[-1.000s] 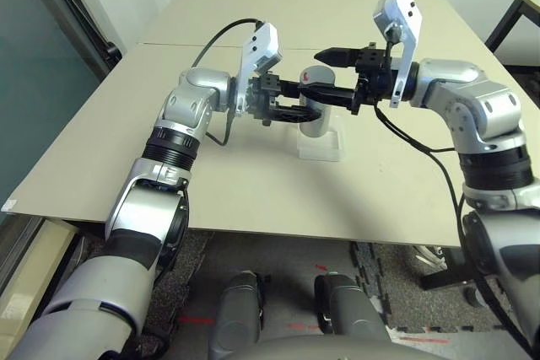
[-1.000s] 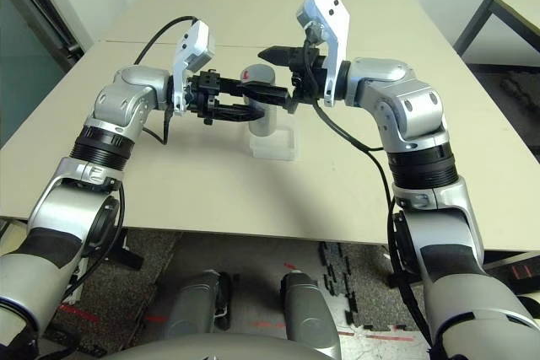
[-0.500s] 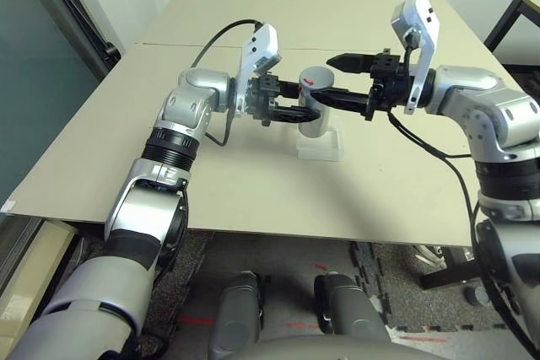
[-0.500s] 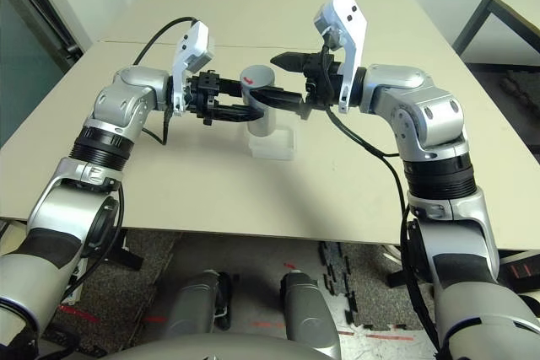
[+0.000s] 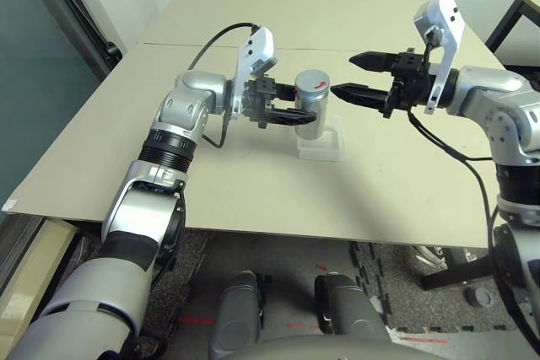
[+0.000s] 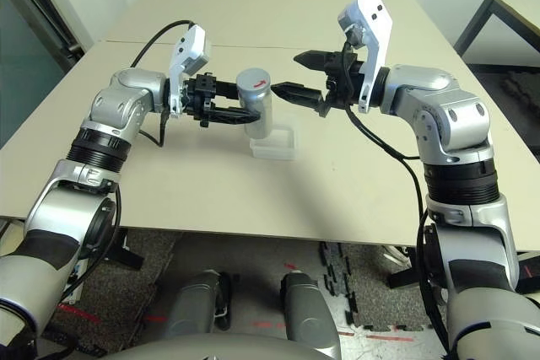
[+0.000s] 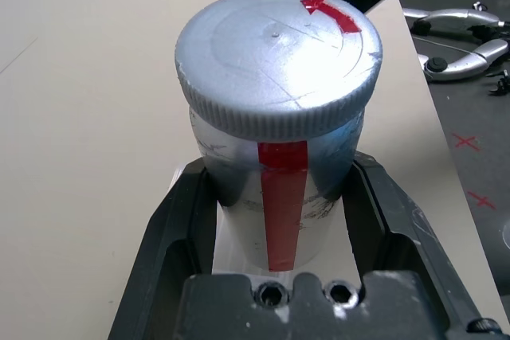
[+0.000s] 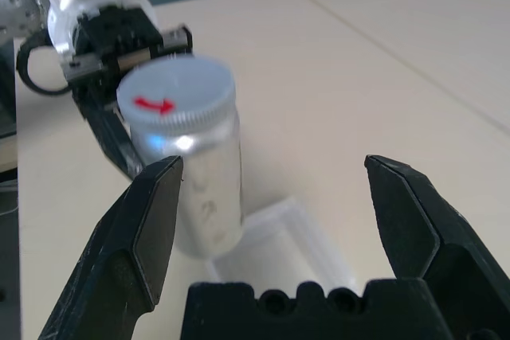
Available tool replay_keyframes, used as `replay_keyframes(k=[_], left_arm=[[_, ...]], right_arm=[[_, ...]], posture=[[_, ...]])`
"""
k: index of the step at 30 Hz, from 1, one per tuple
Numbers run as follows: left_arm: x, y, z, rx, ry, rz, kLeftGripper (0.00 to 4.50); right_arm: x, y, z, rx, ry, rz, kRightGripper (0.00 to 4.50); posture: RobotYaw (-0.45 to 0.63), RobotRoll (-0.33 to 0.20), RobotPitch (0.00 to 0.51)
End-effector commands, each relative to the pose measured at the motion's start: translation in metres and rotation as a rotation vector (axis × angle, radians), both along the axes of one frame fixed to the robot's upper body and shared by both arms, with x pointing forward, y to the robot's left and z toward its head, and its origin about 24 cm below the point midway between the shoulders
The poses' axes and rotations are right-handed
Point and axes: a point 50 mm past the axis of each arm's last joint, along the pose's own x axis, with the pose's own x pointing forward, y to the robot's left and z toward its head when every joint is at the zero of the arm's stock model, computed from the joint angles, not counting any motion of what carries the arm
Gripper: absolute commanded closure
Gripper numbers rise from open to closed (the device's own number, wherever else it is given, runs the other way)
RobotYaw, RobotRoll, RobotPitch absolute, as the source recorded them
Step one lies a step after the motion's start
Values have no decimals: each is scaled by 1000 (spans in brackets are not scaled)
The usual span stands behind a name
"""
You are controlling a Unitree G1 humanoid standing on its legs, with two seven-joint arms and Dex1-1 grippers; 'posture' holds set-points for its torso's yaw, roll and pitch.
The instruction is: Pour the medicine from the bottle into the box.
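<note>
Gripping the capped bottle [image 5: 314, 108] upright between its fingers, the left gripper [image 5: 297, 113] holds it just above the box [image 5: 321, 146] on the table [image 5: 253, 183], while the right gripper [image 5: 363, 77] hangs beside it, fingers spread wide.

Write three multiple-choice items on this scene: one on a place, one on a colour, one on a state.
1. Where is the bottle?
A. lying on the table
B. held over the box
C. inside the box

2. What colour is the arrow on the cap?
A. red
B. blue
C. green

3. How is the right gripper?
A. shut on the cap
B. shut on the box
C. open, clear of the bottle

Answers:
1 B: the left gripper clamps the bottle upright, with the box just behind and below it.
2 A: the left wrist view shows a red arrow on the grey cap.
3 C: its fingers are spread with nothing between them, beside the bottle.
</note>
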Motion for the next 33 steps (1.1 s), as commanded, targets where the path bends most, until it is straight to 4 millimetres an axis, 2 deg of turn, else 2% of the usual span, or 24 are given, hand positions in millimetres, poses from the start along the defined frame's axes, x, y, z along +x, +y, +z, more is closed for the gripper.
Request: replay_keyframes(k=[1, 9, 25, 33], left_arm=[[-1, 0, -2, 14, -4, -9, 2016], [1, 0, -2, 16, -7, -7, 2016], [1, -4, -1, 24, -9, -23, 2016], [1, -6, -1, 24, -11, -30, 2016]], right_arm=[[-10, 2, 4, 3, 8, 51, 0], [-17, 10, 6, 5, 25, 104, 0], [-4, 44, 15, 40, -47, 162, 0], [1, 52, 13, -7, -70, 178, 0]], posture=[[-80, 0, 78], [-82, 0, 79], [-78, 0, 81], [-78, 0, 82]])
